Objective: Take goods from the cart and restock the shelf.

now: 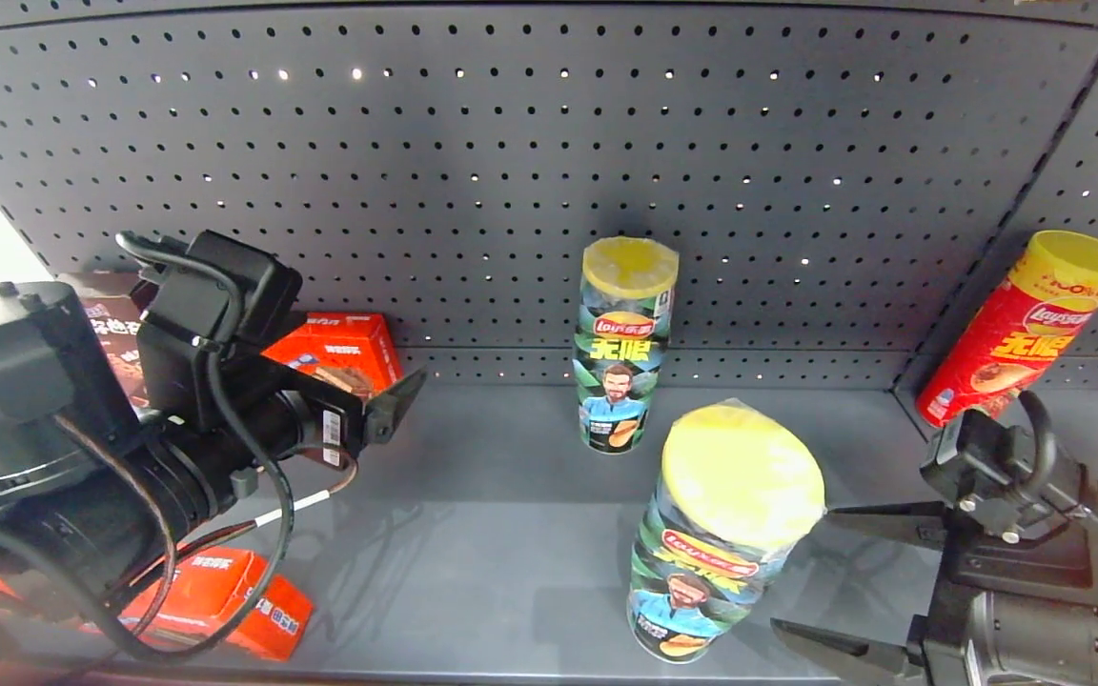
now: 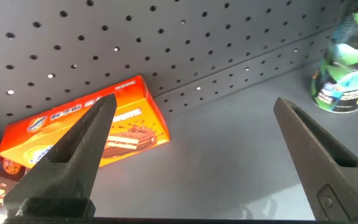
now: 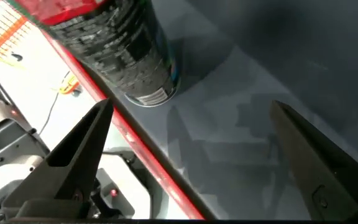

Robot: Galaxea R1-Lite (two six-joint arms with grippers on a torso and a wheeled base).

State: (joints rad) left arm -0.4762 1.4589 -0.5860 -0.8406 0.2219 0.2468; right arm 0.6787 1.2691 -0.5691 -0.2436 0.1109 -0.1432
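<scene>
We note soft, even light on the near chips can (image 1: 713, 572), a pale sheen on its lid (image 1: 742, 474), a faint shadow left of its foot, and bright pinpoints through the pegboard (image 1: 511, 171) behind it.

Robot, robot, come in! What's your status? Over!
Left gripper open, empty, facing orange box. Right gripper open, empty, beside front chips can, upright on shelf. Path to can clear.

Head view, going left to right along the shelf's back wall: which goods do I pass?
brown box → orange box → green chip can → red chip can
</scene>
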